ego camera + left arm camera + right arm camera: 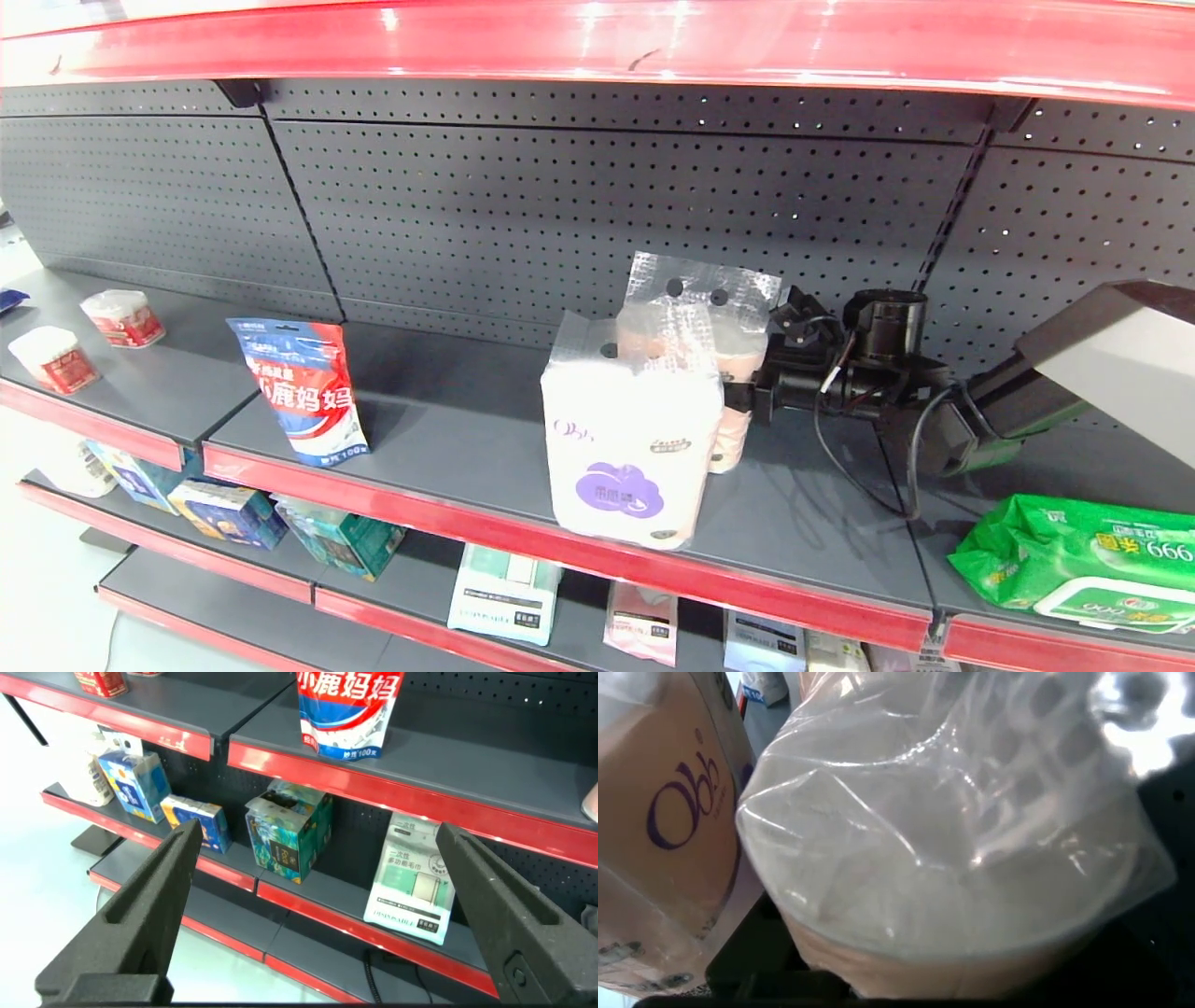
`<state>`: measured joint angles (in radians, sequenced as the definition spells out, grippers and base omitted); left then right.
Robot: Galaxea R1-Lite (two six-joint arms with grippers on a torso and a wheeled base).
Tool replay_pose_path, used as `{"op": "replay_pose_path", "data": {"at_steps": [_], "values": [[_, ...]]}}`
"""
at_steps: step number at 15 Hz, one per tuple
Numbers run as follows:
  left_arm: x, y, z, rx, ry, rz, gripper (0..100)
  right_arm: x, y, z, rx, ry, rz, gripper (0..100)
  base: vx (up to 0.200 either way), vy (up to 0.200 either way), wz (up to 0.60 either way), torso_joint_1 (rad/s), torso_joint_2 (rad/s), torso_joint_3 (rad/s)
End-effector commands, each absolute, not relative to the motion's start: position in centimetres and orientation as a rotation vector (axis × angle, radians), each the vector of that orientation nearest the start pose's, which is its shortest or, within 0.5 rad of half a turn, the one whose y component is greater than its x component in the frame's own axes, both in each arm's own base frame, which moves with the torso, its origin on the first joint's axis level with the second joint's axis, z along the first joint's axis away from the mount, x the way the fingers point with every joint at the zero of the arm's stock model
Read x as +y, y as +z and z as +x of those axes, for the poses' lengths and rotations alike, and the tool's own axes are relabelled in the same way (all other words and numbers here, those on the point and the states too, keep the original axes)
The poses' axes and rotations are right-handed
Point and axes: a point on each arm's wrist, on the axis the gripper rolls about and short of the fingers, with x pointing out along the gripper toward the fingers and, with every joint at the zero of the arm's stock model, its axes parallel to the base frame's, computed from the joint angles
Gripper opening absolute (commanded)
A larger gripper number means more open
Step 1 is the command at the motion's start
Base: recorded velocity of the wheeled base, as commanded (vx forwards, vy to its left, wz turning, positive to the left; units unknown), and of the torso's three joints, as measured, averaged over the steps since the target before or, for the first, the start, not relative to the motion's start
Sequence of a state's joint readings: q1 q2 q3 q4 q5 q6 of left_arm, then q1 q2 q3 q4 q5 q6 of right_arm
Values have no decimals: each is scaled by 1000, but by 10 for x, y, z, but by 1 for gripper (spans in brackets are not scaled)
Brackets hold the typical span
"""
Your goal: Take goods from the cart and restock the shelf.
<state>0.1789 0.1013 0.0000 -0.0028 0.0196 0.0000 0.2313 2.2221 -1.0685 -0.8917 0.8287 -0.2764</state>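
On the grey shelf [448, 420], behind its red front lip, two toilet-roll packs stood upright near the middle. The front toilet-roll pack [630, 448], white with a purple mark, sat at the lip. The rear toilet-roll pack [695, 322], wrapped in clear film, stood touching it at its 1 o'clock, nearer the perforated back panel [560, 205].

The right hand [752, 392] lay against the rear pack from 3 o'clock, and its arm ran off toward 3 o'clock above the board. That hand was clamped on the pack. In the right wrist view the rear pack's rounded, film-covered end [943, 849] loomed close, with the front pack [663, 831] just beside it.

At 9 o'clock from the front pack, well apart from it, a blue-and-red pouch [301, 392] stood upright near the lip. Farther toward 9 o'clock, on the neighbouring board, two red-and-white tubs [121, 317] sat apart from each other. At 4 o'clock from the right hand, a green wet-wipes pack [1083, 560] lay flat by the lip.

The left hand [318, 835] faced the lower shelf [308, 901], its two dark fingers [140, 915] spread wide apart and empty. That lower shelf carried a teal box [290, 831], a blue-and-yellow box [198, 821] at its 9 o'clock and a white-and-green pack [411, 882] at its 3 o'clock.
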Motion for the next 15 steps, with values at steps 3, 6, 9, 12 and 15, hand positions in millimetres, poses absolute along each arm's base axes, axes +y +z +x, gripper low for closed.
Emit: {"op": "replay_pose_path", "data": {"at_steps": [3,6,9,12,15], "values": [[-2,78,-15,100,199,-8,100,111,83,398,123,1084,-163,0,0,0,0,0,0,0],[-2,78,-15,100,199,-8,100,111,83,398,125,1083,-163,0,0,0,0,0,0,0],[-2,78,-15,100,199,-8,100,111,85,398,123,1080,-158,100,0,0,0,0,0,0],[-2,78,-15,100,201,-8,100,110,88,397,115,1078,-162,100,0,0,0,0,0,0],[-2,78,-15,100,199,-8,100,102,96,394,106,1059,-164,100,0,0,0,0,0,0]]}}
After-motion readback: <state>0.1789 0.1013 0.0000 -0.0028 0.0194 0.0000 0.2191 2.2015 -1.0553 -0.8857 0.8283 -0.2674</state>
